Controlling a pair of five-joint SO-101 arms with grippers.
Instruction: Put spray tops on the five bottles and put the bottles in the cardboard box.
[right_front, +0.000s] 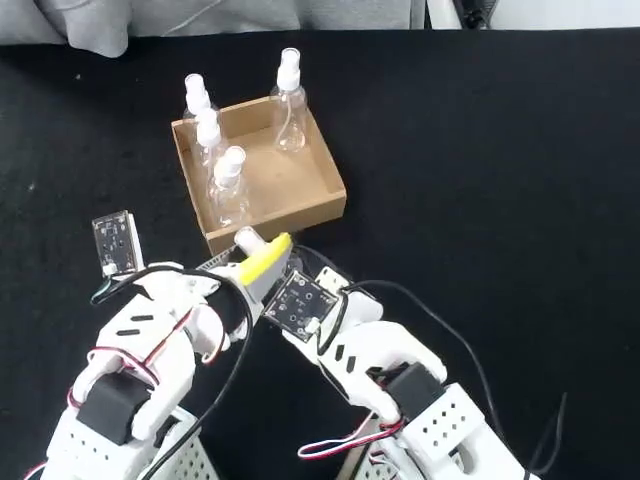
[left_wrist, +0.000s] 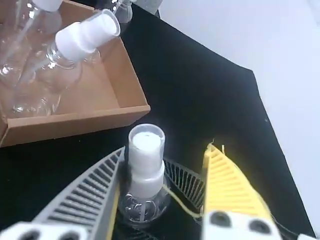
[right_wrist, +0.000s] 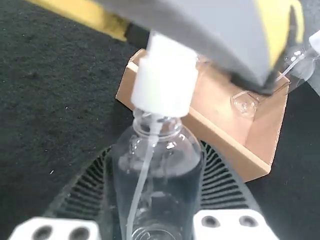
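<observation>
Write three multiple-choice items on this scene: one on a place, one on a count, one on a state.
1. Where is the bottle that is outside the cardboard box?
A. Atop another bottle.
B. Near the box, in the right gripper.
C. Lying far from both arms.

2. How many bottles stand at the box?
A. Two.
B. Four.
C. Six.

3. What is the held bottle's neck like?
A. Bare.
B. Broken.
C. Bearing a spray top.

Key: 1 B, the right wrist view shows it clasped. 2 B, the high view shows four. 3 C, the white top sits on it.
</observation>
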